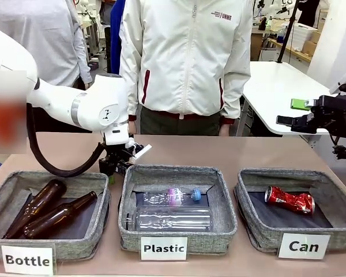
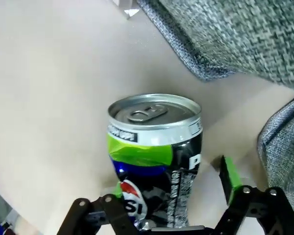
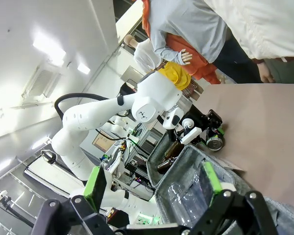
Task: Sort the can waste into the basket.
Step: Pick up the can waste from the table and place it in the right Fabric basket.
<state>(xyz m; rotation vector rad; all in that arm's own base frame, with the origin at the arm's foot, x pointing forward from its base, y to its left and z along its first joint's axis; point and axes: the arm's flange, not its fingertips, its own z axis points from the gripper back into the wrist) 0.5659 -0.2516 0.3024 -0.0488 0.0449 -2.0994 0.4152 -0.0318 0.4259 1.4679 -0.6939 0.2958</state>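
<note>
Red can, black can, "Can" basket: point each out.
Red can (image 1: pixel 289 201), front view, crushed middle.
Black can (image 2: pixel 154 147), left wrist view, green band under the lid.
"Can" basket (image 1: pixel 259 228), front view, front wall.

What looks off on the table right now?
One can is not sorted: the black can, crumpled at its middle, lies on its side on the table behind the Bottle basket, between the left gripper's closing jaws. The red can lies dented in the Can basket.

brown table (image 1: pixel 219 151), three grey baskets sat along 6 o'clock, black can (image 2: pixel 154 161) lay on its side at 9 o'clock behind them
</note>
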